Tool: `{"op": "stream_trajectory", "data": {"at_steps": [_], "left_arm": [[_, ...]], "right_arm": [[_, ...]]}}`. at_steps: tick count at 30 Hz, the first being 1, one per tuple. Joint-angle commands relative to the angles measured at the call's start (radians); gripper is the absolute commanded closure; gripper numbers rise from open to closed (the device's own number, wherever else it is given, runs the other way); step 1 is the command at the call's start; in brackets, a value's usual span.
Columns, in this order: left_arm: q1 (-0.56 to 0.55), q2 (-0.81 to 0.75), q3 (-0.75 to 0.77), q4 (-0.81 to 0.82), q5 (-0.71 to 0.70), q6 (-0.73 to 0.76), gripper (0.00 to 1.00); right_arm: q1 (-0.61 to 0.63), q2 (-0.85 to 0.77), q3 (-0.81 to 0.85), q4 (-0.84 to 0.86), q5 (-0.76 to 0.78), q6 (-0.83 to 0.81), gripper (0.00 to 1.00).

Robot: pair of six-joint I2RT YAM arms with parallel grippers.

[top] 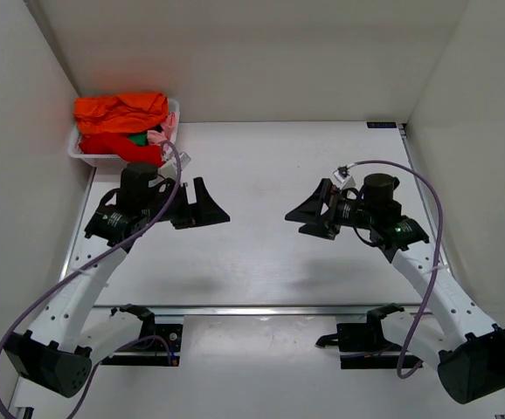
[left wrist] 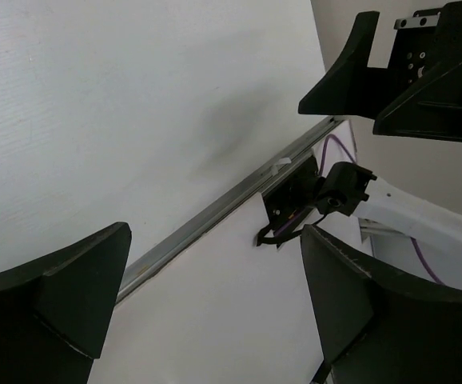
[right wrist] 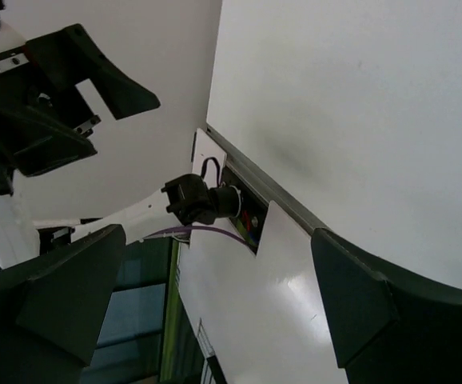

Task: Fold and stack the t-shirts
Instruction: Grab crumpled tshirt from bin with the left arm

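T-shirts lay heaped in white basket, far left corner of desk. We saw left hand and right hand spread wide, holding nothing, above mid desk.

White table, mesh basket far-left

The surface looks smooth, matt white, crossed at 6 o'clock by a dull metal strip. At 10 o'clock lies soft, crumpled cloth: an orange t-shirt over a red t-shirt, in a white plastic basket. The left tool and right tool are matt black plastic; the cables wear smooth purple sheathing.
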State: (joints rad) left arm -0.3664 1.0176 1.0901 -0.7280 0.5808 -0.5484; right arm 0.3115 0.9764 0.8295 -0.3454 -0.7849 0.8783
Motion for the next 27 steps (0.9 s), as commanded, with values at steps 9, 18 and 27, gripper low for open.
{"op": "stream_trajectory", "data": {"at_steps": [9,18,27], "left_arm": [[0.018,-0.114,-0.045,0.216,0.134,0.002,0.01],[0.106,-0.155,-0.099,0.285,0.162,-0.07,0.01],[0.233,-0.05,-0.038,0.446,-0.203,-0.09,0.58]], "right_arm": [[0.029,-0.099,-0.124,0.53,-0.132,0.179,0.01],[-0.11,-0.039,0.02,0.232,-0.258,-0.034,0.01],[-0.502,0.076,0.38,-0.235,-0.058,-0.565,0.31]]}}
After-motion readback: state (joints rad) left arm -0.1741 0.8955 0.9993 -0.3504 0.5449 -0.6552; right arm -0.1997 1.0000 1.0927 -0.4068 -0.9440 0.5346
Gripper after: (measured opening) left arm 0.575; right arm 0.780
